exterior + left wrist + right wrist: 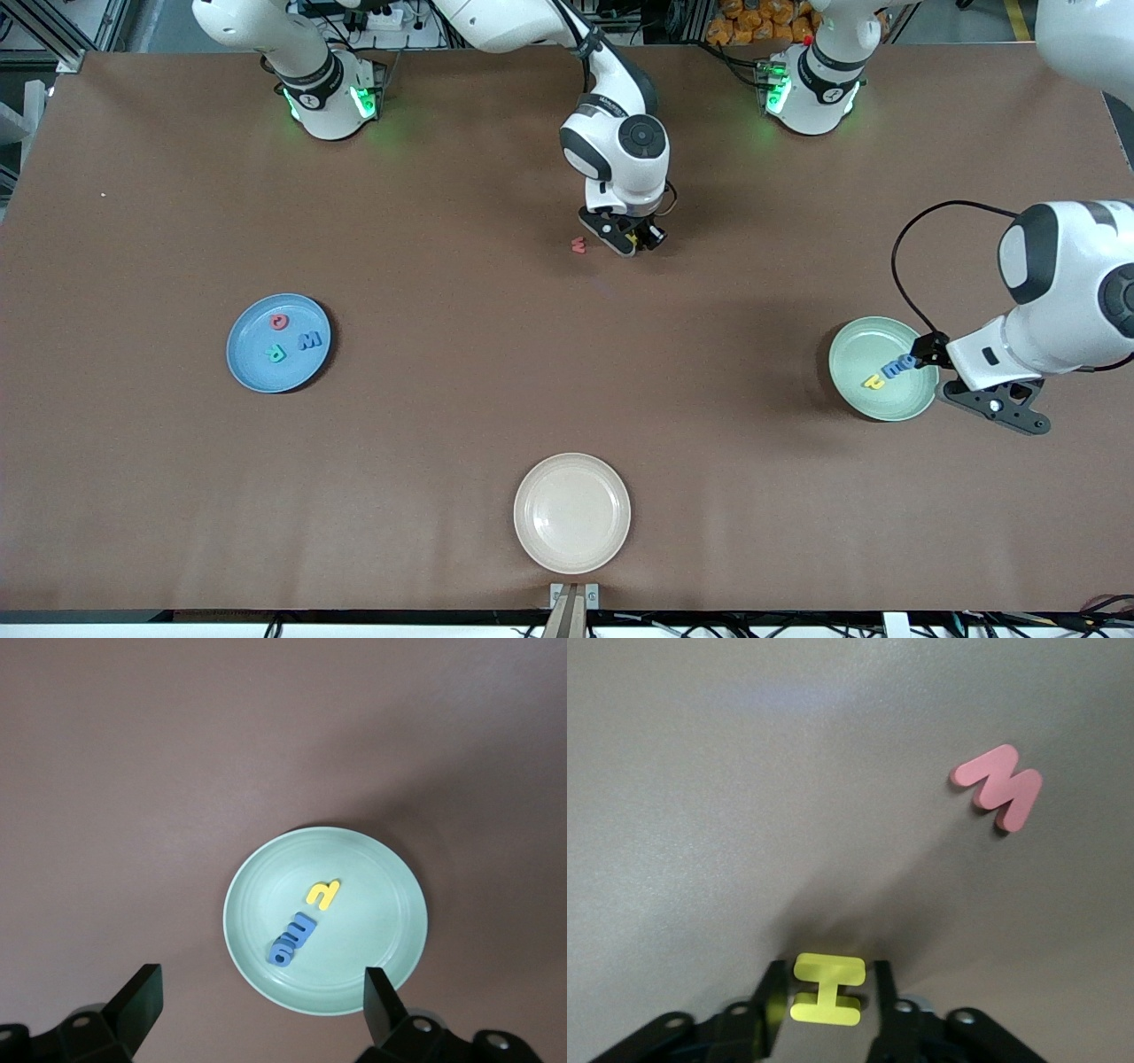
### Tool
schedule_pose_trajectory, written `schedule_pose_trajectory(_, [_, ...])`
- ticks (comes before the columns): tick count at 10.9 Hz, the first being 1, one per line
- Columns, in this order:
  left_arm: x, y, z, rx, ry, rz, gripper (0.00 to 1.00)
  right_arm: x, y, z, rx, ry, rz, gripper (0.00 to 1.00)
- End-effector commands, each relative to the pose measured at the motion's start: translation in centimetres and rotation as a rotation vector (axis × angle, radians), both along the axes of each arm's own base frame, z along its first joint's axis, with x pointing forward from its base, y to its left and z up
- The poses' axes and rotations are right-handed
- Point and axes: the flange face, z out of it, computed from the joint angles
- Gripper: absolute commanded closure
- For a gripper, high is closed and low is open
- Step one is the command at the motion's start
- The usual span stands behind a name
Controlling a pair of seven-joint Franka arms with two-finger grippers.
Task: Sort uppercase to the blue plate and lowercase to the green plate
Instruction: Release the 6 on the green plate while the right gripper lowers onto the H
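Our right tool (826, 992) is down at the table (443, 266) with its fingers (776, 992) closing in on the yellow H (827, 989); the letter sits between them, its uprights running from finger to finger. We judge the grip still closing, the H not yet lifted, as its shadow lies tight under it.

In the front view this tool (631, 237) is mid-table, toward the robots' bases, and hides the H. The red w (578, 245) lies just beside it on the table, apart from the fingers.

The move ahead turns on one relation: the blue plate (257, 372) lies toward the right arm's end of the table and nearer the camera than the H, so the carry goes that way. The plate holds the red O (279, 322), blue W (309, 340) and green R (275, 354), with bare space left.

Our left tool (257, 1001) moves wide open and empty over the green plate (390, 886), which holds a yellow letter (322, 894) and two blue letters (292, 941). The cream plate (572, 512) is bare.
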Motion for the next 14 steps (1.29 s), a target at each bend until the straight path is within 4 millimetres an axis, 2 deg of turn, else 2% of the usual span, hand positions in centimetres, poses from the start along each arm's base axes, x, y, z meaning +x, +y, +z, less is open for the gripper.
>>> schedule_pose_trajectory(1, [0.4,-1.1,3.6,-0.025,0.002,-0.005,0.0,0.1,0.6,-0.1,0.001,-0.001,-0.013,0.65])
schedule_pose_trajectory(3, [0.8,-1.9,6.1,-0.096,-0.008,0.032,0.0,-0.1,0.7,-0.1,0.003,0.002,-0.009,0.73])
schedule_pose_trajectory(5, [0.9,-4.2,8.8,-0.103,-0.023,0.085,0.0,-0.2,0.7,-0.2,0.004,0.005,-0.005,0.82])
schedule_pose_trajectory(8, [-0.1,-6.0,11.7,-0.103,-0.061,0.151,0.0,0.8,0.2,0.3,0.006,0.009,0.004,0.82])
schedule_pose_trajectory(11, [-1.2,-8.6,14.0,-0.167,-0.077,0.235,0.0,3.4,-1.4,1.7,-0.004,0.034,0.051,0.82])
schedule_pose_trajectory(13, [-1.9,-10.3,14.4,-0.196,-0.061,0.27,0.0,5.5,-3.0,2.3,-0.013,0.045,0.097,0.82])
schedule_pose_trajectory(14, [-2.2,-11.6,14.6,-0.213,-0.056,0.266,0.0,7.3,-4.1,2.5,-0.009,0.045,0.122,0.82])
